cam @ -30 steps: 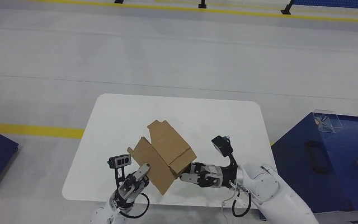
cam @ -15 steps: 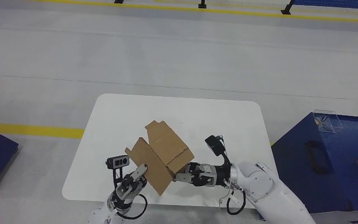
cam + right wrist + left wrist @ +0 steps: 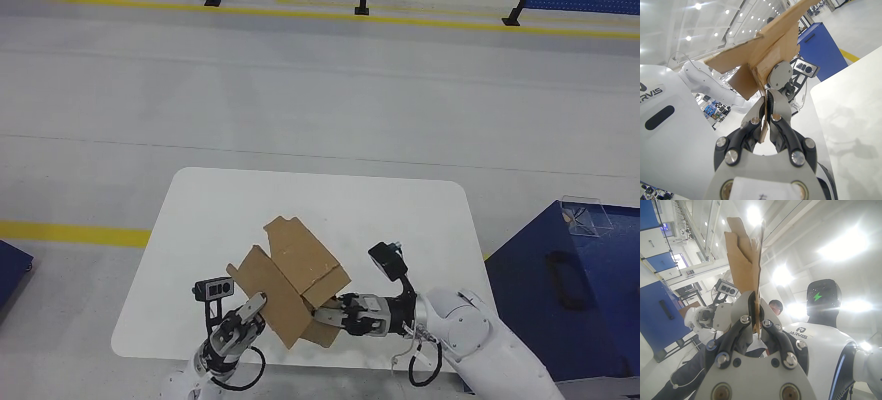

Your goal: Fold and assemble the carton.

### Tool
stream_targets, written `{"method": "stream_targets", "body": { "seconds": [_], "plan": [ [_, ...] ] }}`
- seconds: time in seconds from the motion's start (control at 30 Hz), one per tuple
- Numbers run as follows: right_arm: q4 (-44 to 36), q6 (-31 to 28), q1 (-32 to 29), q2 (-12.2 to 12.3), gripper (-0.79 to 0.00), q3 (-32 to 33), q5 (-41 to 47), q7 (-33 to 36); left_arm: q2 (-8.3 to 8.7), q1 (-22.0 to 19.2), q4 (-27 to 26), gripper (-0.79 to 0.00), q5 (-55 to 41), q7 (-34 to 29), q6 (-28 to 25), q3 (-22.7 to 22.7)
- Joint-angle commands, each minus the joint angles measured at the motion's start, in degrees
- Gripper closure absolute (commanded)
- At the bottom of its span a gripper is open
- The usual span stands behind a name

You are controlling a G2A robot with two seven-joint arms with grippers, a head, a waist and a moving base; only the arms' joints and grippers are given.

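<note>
Since the earlier frame we note the right end effector (image 3: 327, 318) closed, a lower flap (image 3: 322, 336) now showing; it and the left end effector (image 3: 254, 306) each pinch an edge of the carton (image 3: 295, 268), held above the desk (image 3: 400, 215), its long axis running between them.

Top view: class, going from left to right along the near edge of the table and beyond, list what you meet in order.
left gripper → carton → right gripper → blue cabinet
</note>
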Motion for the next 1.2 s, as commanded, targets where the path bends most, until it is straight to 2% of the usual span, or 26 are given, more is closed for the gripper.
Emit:
{"method": "stream_targets", "body": {
  "seconds": [0.0, 0.13, 0.3, 0.4, 0.5, 0.67, 0.8, 0.93, 1.17],
  "plan": [
    [-0.2, 0.3, -0.1, 0.0, 0.0, 0.2, 0.3, 0.3, -0.01, -0.1, 0.5, -0.785, -0.6, -0.1, 0.2, -0.2],
    [-0.8, 4.1, -0.3, 0.4, 0.0, 1.9, 1.7, 1.3, 0.03, -0.5, 2.7, -0.785, -2.5, 0.7, 0.2, -2.0],
    [-1.7, 11.0, -0.9, 1.3, 0.0, 6.0, 4.0, 4.8, 0.37, -2.0, 8.7, -0.785, -3.3, 6.1, 3.4, -6.9],
    [-2.2, 15.6, -1.3, 2.0, 0.0, 8.3, 2.0, 7.5, 0.54, -2.9, 10.4, -0.785, -4.9, 10.1, 6.5, -9.8],
    [-2.5, 20.2, -1.3, 2.5, 0.0, 9.6, -1.5, 11.1, 0.87, -3.4, 10.1, -0.785, -4.6, 10.6, 8.0, -12.6],
    [-3.3, 24.5, -0.8, 3.1, 0.0, 8.8, -12.0, 17.4, 1.5, -4.1, 7.1, -0.785, 3.3, 6.3, 12.4, -13.7],
    [-5.2, 24.5, 0.0, 3.2, 0.0, 6.3, -17.0, 22.0, 1.66, -5.1, 3.4, -0.785, 6.6, 2.4, 14.0, -13.1],
    [-6.8, 23.9, 0.2, 3.2, 0.0, 4.4, -20.3, 24.5, 1.74, -5.4, 0.4, -0.785, 8.6, -2.2, 14.8, -11.7],
    [-9.7, 21.2, -0.3, 3.5, 0.0, 3.8, -20.5, 26.6, 1.84, -7.1, 1.3, -0.785, 14.4, -7.5, 19.2, -8.3]
  ]
}}
